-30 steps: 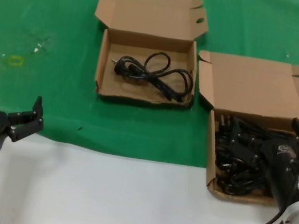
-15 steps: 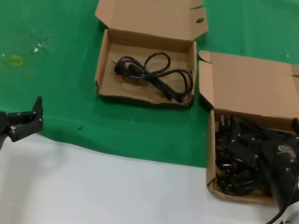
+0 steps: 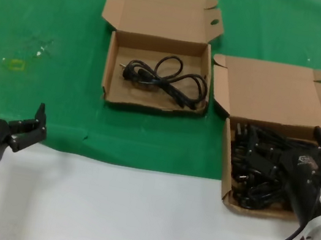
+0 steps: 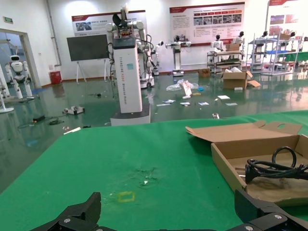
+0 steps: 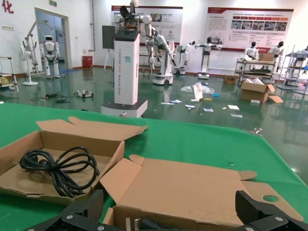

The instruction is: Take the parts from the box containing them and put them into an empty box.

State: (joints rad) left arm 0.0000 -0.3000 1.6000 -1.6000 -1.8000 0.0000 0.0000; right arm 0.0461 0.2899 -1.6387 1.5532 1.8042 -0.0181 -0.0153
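Observation:
The box containing the parts (image 3: 226,162) lies open at the right, heaped with black cords (image 3: 251,170). My right gripper (image 3: 292,150) hangs open just above that heap, with nothing between its fingers. In the right wrist view the gripper (image 5: 171,211) faces the box's raised lid (image 5: 192,187). The other box (image 3: 161,44), farther back and to the left, holds one coiled black cord (image 3: 164,78), also visible in both wrist views (image 5: 57,166) (image 4: 272,168). My left gripper (image 3: 4,106) waits open and empty at the near left, over the cloth's front edge (image 4: 168,211).
A green cloth (image 3: 54,14) covers the far part of the table, and a bare white strip (image 3: 131,214) runs along the front. A small yellow mark (image 3: 15,64) lies on the cloth at the left. Both lids stand open toward the back.

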